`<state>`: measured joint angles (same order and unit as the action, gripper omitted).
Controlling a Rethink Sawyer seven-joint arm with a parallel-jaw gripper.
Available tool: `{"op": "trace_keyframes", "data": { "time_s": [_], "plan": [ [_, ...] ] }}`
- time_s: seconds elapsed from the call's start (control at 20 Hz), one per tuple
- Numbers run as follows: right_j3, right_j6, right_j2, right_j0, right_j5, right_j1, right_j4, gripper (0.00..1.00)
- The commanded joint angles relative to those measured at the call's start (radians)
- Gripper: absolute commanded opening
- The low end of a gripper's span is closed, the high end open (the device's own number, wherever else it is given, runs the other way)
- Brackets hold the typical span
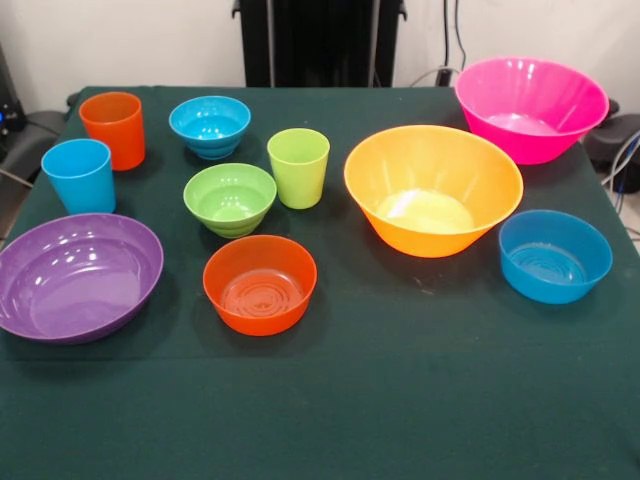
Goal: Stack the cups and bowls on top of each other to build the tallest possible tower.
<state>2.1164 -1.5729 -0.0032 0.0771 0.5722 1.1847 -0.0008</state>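
Note:
All pieces stand apart and upright on the dark green table; nothing is stacked. The orange cup [113, 128] and the light blue cup [79, 174] stand at the far left. The lime green cup [298, 166] stands near the middle. Between them are the small blue bowl [210, 125] and the small green bowl [230, 198]. The medium orange bowl [260, 284] is in front of them. The large purple bowl [78, 276] is at the left edge. The yellow-orange bowl [433, 188], the pink bowl [531, 106] and the medium blue bowl [554, 255] are on the right. No gripper shows.
The robot's black pedestal [318, 42] stands behind the table's far edge. Cables [625, 160] hang at the right side. The table's near strip [330, 410] holds no objects.

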Motion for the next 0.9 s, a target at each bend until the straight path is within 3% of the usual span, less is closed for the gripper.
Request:
{"op": "trace_keyframes", "data": {
  "time_s": [0.05, 0.9],
  "plan": [
    [-0.065, -0.093, 0.039, 0.027, -0.011, -0.111, -0.052, 1.0],
    [-0.166, -0.058, 0.057, 0.096, -0.048, -0.251, -0.072, 1.0]
  ]
}}
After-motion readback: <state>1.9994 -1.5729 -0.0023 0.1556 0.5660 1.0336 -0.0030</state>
